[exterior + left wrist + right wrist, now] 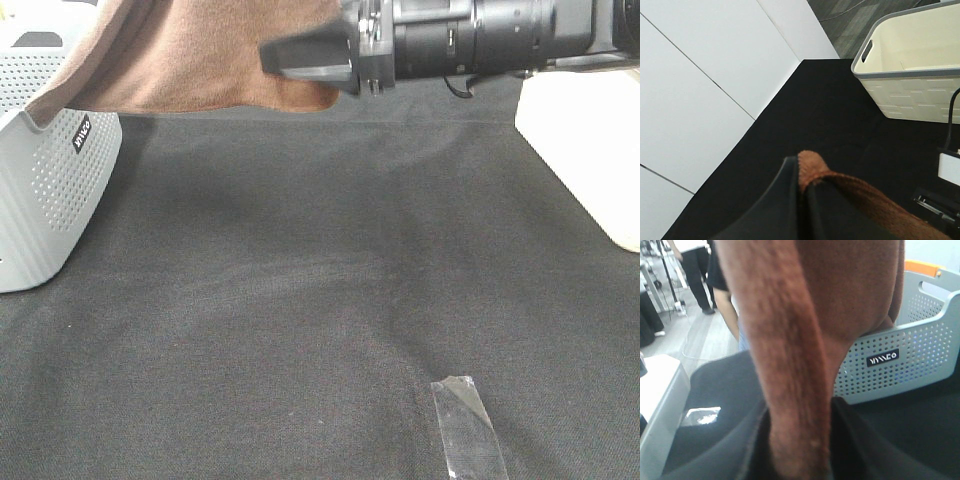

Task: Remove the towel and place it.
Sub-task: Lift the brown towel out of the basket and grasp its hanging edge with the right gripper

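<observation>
Above the black table (300, 300) the towel (200, 50) hangs lifted, one end draped over the grey basket (50, 180), pinched by my left fingers (780, 210) and clamped between my right fingers (310, 55); removal looks unfinished, placing not begun.

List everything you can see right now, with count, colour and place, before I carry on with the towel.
towel: one, brown, raised over the grey basket, far left
grey basket: one, perforated, left edge of the table
cream basket: one, grey rim, right edge of the table
table cloth: one, black, covering the table
tape strip: one, clear, near edge of the cloth
left pincer: one, black, shut on the towel's hem
right pincer: one, black, towel between its fingers
</observation>
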